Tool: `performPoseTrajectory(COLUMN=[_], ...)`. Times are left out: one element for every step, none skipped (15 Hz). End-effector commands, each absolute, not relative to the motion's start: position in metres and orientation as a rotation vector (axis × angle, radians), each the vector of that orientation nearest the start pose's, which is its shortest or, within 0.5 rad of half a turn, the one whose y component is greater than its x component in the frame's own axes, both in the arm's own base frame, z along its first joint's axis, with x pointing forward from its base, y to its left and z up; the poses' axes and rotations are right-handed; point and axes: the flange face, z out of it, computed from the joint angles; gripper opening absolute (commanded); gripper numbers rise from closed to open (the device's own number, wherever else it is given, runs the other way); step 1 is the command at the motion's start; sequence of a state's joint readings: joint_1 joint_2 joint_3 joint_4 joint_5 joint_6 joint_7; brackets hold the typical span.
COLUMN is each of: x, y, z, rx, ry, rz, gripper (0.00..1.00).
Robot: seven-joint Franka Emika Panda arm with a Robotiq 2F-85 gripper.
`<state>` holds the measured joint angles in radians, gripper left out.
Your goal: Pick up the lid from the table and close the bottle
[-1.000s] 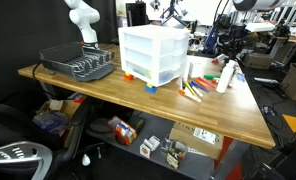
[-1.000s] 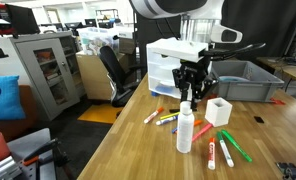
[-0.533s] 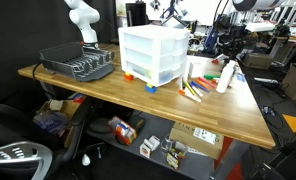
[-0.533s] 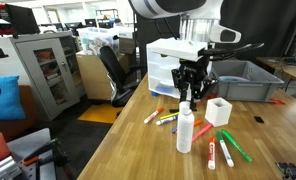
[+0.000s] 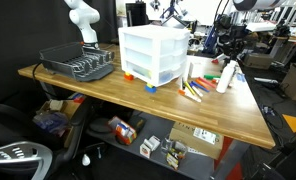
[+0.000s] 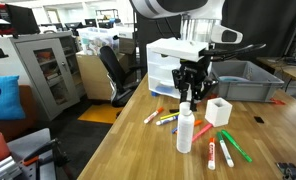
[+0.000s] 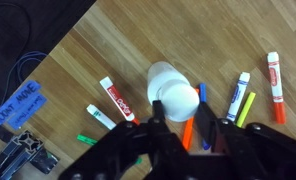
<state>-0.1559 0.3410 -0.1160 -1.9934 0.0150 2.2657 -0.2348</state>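
Observation:
The slim white bottle (image 6: 186, 133) stands upright among markers near the table's edge, and also shows as the bottle (image 5: 224, 76) in both exterior views. My gripper (image 6: 190, 101) hangs straight above its neck. From the wrist camera the gripper (image 7: 178, 110) is shut on the lid (image 7: 178, 98), a small round white cap between the two black fingers. Just behind the cap I see the bottle (image 7: 159, 75) shoulder. The cap sits on the neck.
Coloured markers (image 7: 115, 100) lie scattered around the bottle's base. A small white square cup (image 6: 219, 110) stands close beside it. The white drawer unit (image 5: 154, 52), a dish rack (image 5: 78, 63) and a grey bin (image 6: 242, 80) are farther off. The table edge (image 5: 238, 135) is near.

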Motion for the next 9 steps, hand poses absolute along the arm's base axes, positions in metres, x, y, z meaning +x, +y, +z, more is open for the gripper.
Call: performPoseTrajectory(x=[0.5777, 0.5781, 0.5790, 0.5798, 0.5804, 0.5807, 0.5804, 0.5802, 0.5801], y=[-0.1608, -0.1606, -0.1602, -0.1600, -0.1601, -0.1604, -0.1610, -0.1617, -0.1624], z=[0.2731, 0.2728, 0.2726, 0.2724, 0.2718, 0.2709, 0.2702, 0.2698, 0.2692], rx=[-3.114, -3.110, -3.104, -3.100, -3.096, -3.092, -3.092, -3.091, -3.088], ry=[0.061, 0.060, 0.057, 0.055, 0.053, 0.052, 0.052, 0.054, 0.057], rz=[0.164, 0.165, 0.159, 0.153, 0.151, 0.152, 0.157, 0.158, 0.158], gripper=[0.12, 0.12, 0.12, 0.12, 0.12, 0.12, 0.12, 0.12, 0.12])
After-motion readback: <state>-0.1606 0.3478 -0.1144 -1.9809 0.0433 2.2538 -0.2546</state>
